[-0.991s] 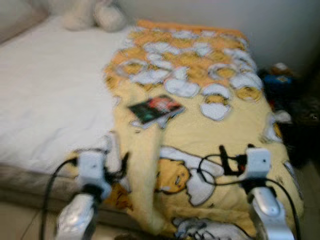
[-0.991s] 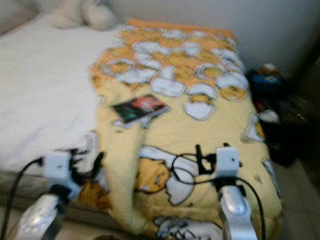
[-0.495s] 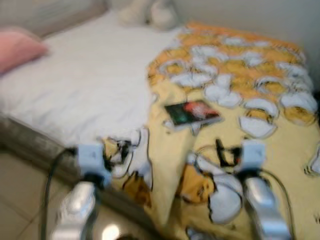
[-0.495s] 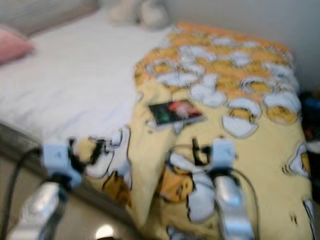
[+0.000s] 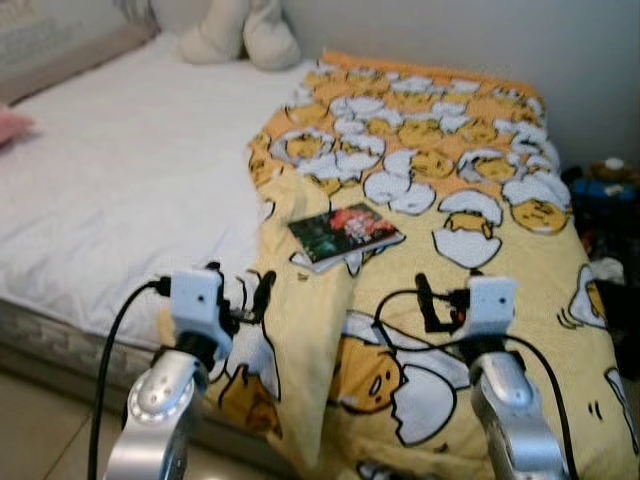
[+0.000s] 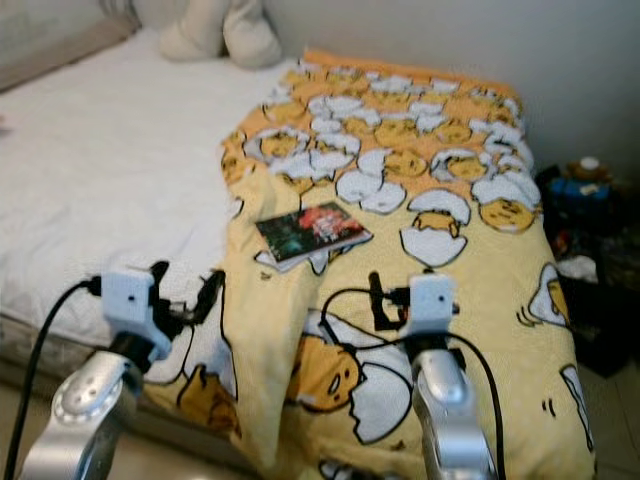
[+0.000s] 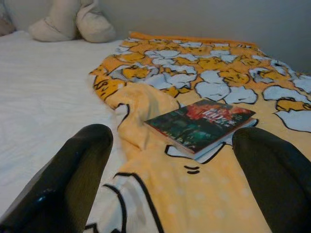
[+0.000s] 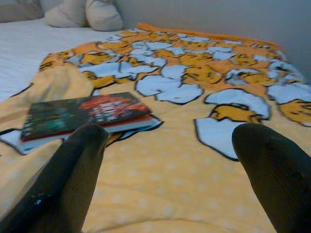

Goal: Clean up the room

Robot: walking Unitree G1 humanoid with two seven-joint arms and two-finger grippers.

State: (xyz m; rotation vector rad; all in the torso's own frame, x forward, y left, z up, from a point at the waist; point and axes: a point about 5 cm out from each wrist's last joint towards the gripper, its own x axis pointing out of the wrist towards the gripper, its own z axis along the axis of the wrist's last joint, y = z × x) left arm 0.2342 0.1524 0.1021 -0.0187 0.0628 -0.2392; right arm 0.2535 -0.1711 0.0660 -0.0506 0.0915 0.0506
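A bed [image 5: 110,190] with a white sheet runs from the near edge to a pale wall. A yellow blanket [image 5: 470,300] printed with cartoon eggs and cracked shells covers the bed's right half and hangs over its near edge. A thin book [image 5: 346,233] with a dark green and red cover lies flat on the blanket, near the blanket's left border and about midway along the bed. A cream plush toy [image 5: 240,35] sits at the far end of the bed against the wall. A small patch of pink pillow [image 5: 8,125] shows at the far left. Dark clutter with a blue item [image 5: 600,195] sits on the floor beside the bed on the right.

Both silver arms reach forward above the bed's near edge. The left gripper [image 7: 170,179] hovers over the blanket's left border, fingers [image 7: 73,174] spread wide and holding nothing, the book ahead between them. The right gripper [image 8: 170,179] hovers over the blanket, also spread wide and holding nothing, with the book ahead and toward its left finger.
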